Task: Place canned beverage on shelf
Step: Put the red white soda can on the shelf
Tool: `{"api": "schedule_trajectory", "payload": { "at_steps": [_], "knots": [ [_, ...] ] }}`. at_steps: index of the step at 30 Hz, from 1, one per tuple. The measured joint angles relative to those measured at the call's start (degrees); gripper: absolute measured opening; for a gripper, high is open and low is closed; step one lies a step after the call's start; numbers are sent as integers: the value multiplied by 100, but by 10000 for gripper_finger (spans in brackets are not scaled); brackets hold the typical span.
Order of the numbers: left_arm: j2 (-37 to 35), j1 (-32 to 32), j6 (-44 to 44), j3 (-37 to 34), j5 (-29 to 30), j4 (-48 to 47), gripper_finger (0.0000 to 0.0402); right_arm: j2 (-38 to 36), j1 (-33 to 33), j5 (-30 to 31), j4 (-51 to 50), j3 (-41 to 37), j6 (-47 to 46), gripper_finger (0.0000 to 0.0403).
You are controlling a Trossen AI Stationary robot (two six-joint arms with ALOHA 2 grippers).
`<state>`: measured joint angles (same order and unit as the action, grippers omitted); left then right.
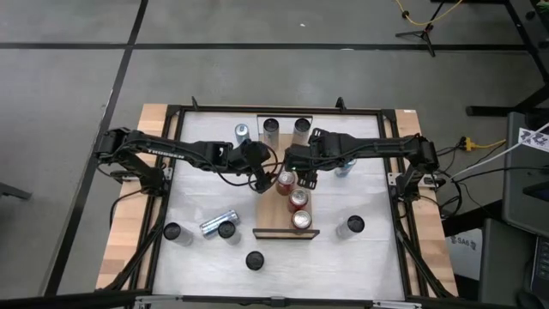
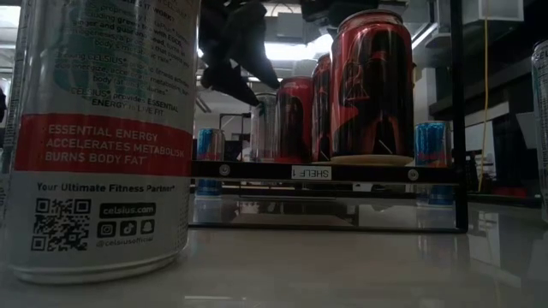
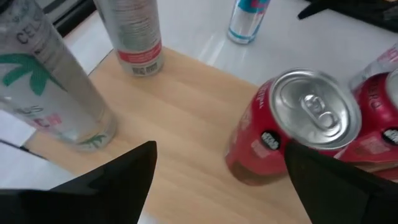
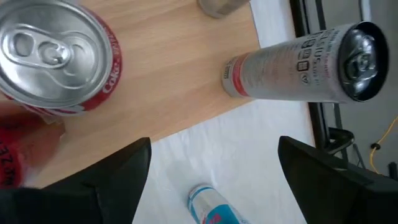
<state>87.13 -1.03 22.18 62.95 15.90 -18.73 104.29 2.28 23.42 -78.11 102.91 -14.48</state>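
My left gripper [image 1: 262,182] hangs over the shelf [image 1: 268,210], jaws spread wide and empty, beside the red can [image 1: 286,180], at about nine o'clock from it. My right gripper [image 1: 306,181] hovers at that can's other side, jaws also wide apart and holding nothing. Three red cans form one column, probably to leave the neighbouring lane free. Loose cans [image 1: 217,226] wait on the tabletop [image 1: 369,257] around seven o'clock. My arms hide part of the shelf's far end.
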Motion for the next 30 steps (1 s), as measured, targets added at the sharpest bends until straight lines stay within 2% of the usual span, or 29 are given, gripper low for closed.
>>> {"api": "schedule_trajectory", "payload": {
  "at_steps": [5, 10, 15, 19, 23, 30],
  "knots": [
    [-153, -39, -17, 10, 341, -306, 345, -105, 0, 12, -13, -4, 2, 344],
    [-151, -48, 19, 10, 361, -780, 345, -371, -2, 13, -40, -2, 0, 344],
    [42, 30, 118, 10, 357, -761, 345, -733, -2, 4, -150, -2, -2, 344],
    [327, 34, 149, 10, 356, -632, 345, -1048, -2, 2, -221, -2, -2, 344],
    [562, 34, 172, 8, 352, -113, 345, -1315, -2, 18, -256, 0, -2, 344],
    [717, 34, 175, 3, 113, 588, 345, -1480, -7, 58, -333, 0, 57, 344]
  ]
}}
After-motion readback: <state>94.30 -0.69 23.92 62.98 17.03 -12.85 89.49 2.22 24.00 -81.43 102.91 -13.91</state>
